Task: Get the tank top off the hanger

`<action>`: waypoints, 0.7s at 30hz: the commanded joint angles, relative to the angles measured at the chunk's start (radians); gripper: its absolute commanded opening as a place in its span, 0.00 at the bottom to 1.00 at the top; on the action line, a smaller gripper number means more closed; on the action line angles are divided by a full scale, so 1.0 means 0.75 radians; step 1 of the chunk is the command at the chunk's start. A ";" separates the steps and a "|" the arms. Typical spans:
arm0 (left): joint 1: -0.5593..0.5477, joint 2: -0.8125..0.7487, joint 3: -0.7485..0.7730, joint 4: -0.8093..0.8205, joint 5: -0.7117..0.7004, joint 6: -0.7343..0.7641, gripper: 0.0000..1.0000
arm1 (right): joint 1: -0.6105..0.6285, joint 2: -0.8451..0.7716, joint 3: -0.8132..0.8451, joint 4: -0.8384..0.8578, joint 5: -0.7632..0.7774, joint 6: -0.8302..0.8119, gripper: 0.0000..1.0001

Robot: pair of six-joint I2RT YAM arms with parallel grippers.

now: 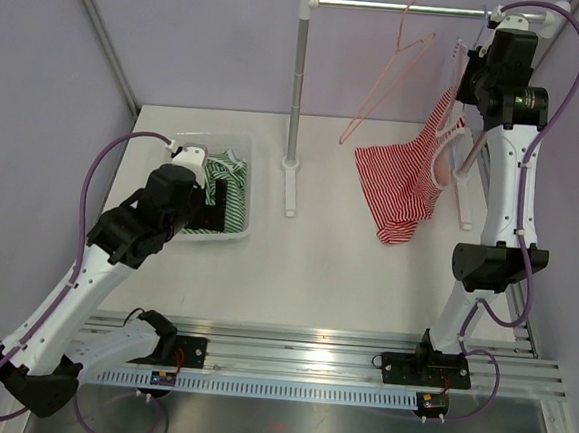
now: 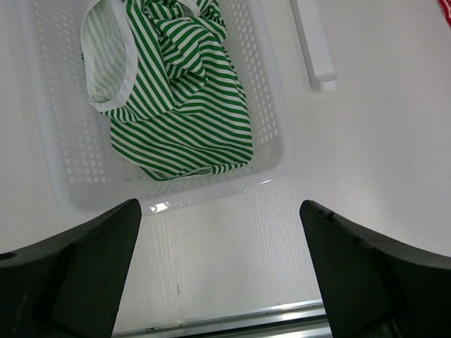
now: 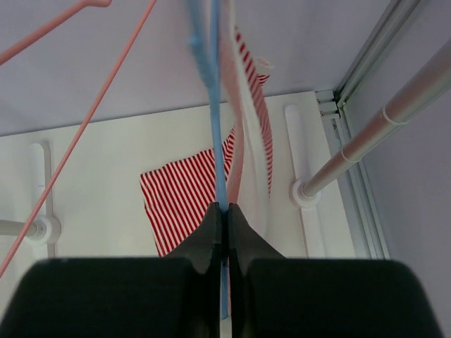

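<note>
- Closest to where I'm standing, the two arms are rising from the near edge. The left arm is leaning toward the far left, and the right arm is reaching high to the far right.
- Under them, the white table is carrying everything else.
- At the back, a clothes rack is standing on two flat feet, its bar running across the top.
- The red-and-white striped tank top is hanging below the right end of that bar. One strap is climbing toward the right arm's wrist, while the body is sagging between the rack's feet. From the wrist view its lower part looks to be lying on the table, though I cannot tell for sure.
- A white perforated basket is sitting at the far left of the table.
- A green striped garment is lying crumpled inside it.
- A pink hanger is dangling bare from the bar, left of the tank top.
- A blue hanger is running straight down into the right gripper, whose fingers are pinching tight on its wire. The strap is passing just beside them, and whether it is caught too I cannot tell.
- The left gripper is hovering over the basket's near rim, fingers spread wide and gripping nothing.
</note>
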 commanded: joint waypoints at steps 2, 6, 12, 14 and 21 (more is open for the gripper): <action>-0.016 -0.034 0.002 0.059 -0.019 0.022 0.99 | -0.006 0.012 0.083 -0.018 -0.034 -0.007 0.00; -0.020 -0.038 0.004 0.061 -0.019 0.020 0.99 | -0.006 -0.002 0.112 -0.018 -0.048 -0.007 0.00; -0.029 -0.044 0.027 0.057 -0.017 0.006 0.99 | -0.004 -0.072 0.122 0.037 -0.144 0.034 0.00; -0.035 -0.048 0.041 0.053 -0.015 0.000 0.99 | -0.006 -0.098 0.127 0.066 -0.151 0.040 0.00; -0.049 -0.055 0.111 0.043 0.026 -0.037 0.99 | -0.006 -0.162 0.139 0.087 -0.214 0.054 0.00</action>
